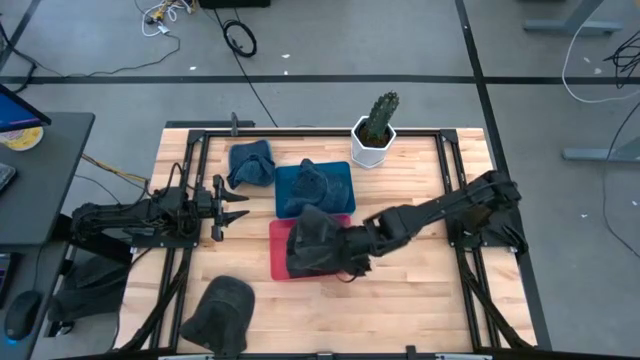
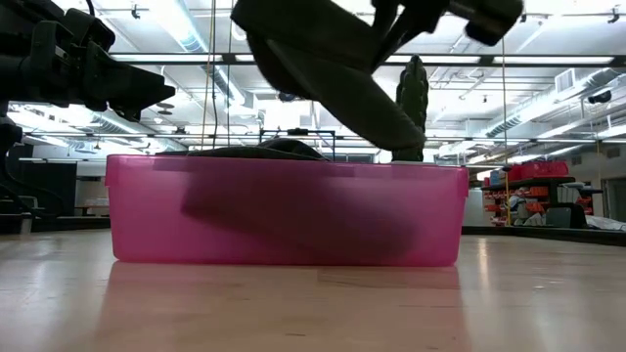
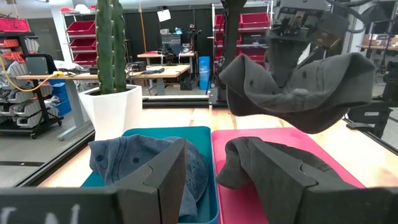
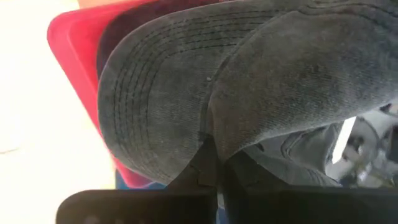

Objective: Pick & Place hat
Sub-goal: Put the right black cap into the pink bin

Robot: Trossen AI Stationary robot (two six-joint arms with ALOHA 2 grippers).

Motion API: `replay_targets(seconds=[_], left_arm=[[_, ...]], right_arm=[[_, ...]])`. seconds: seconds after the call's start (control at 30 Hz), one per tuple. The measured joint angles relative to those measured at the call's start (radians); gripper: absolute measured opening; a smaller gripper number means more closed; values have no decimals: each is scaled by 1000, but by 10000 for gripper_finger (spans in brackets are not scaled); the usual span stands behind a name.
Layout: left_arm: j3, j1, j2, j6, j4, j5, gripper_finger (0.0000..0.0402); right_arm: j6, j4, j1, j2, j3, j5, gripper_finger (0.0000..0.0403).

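My right gripper (image 1: pixel 352 247) is shut on a dark grey cap (image 1: pixel 318 243) and holds it above the pink tray (image 1: pixel 277 262). The held cap also shows in the left wrist view (image 3: pixel 298 93) and the low view (image 2: pixel 333 59). A second dark grey cap (image 3: pixel 273 165) lies in the pink tray. A blue cap (image 1: pixel 310 183) lies in the blue tray (image 1: pixel 340 172). Another blue cap (image 1: pixel 250 163) and a dark cap (image 1: pixel 222 310) lie on the table. My left gripper (image 3: pixel 224 186) is open and empty left of the trays, and shows in the high view (image 1: pixel 228 208). My right gripper pinches the cap between its two fingers where the stitched brim meets the crown (image 4: pixel 214 146). The fingers come slanting down from the table's right side. The cap is lifted clear above the pink tray, sagging on both sides of the fingers (image 3: pixel 292 59).
A cactus in a white pot (image 1: pixel 375 130) stands at the far edge, behind the blue tray. Bare wood lies to the right of the pink tray and along the near edge.
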Motion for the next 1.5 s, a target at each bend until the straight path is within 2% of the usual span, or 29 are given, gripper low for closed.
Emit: replay_targets(seconds=[0.1, 0.23, 0.37, 0.63, 0.97, 1.1, 1.23, 1.5], left_arm=[[0, 0, 0, 0, 0, 0, 179], [0, 0, 0, 0, 0, 0, 179], [0, 0, 0, 0, 0, 0, 179], [0, 0, 0, 0, 1, 0, 179], [0, 0, 0, 0, 0, 0, 179], [0, 0, 0, 0, 0, 0, 179], [0, 0, 0, 0, 0, 0, 179], [0, 0, 0, 0, 0, 0, 179]], right_arm=[[-71, 21, -37, 0, 0, -81, 0], [-146, 27, -74, 9, 0, -105, 0], [-179, 21, -107, 33, 0, -179, 0], [-255, 33, -138, 186, -1, -187, 0], [-254, 127, -158, 338, 5, -265, 0], [-238, 139, -159, 335, 2, -267, 2], [-156, 150, -158, 324, 0, -268, 13], [-76, 129, -155, 270, -5, -276, 57]])
